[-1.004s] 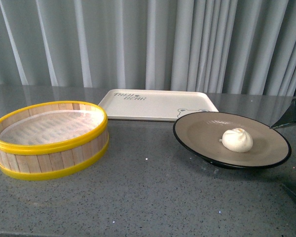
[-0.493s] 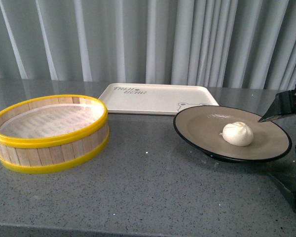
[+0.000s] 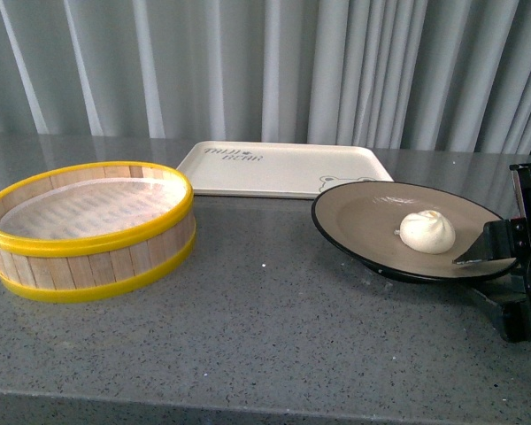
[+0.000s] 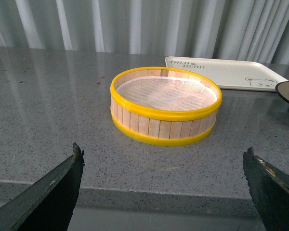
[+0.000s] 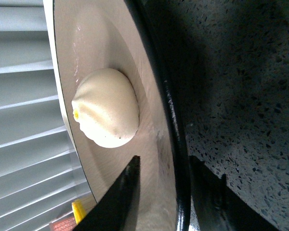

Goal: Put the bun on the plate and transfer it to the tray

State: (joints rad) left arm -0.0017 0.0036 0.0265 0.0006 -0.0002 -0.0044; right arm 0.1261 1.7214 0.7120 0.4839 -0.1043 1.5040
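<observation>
Right claw [image 5: 164, 166] pinches the rim of the round grey-brown plate [image 3: 363, 221] holding the small white bun [image 3: 427, 231], by the grey desk's [image 3: 274, 336] right edge.

Pleated grey-white curtain [image 3: 354, 71] — full width, speckled grey countertop [image 3: 274, 345]

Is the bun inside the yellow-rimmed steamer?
No, the front view shows the bun sitting on the plate, apart from the steamer, which has no bun in it.
</observation>
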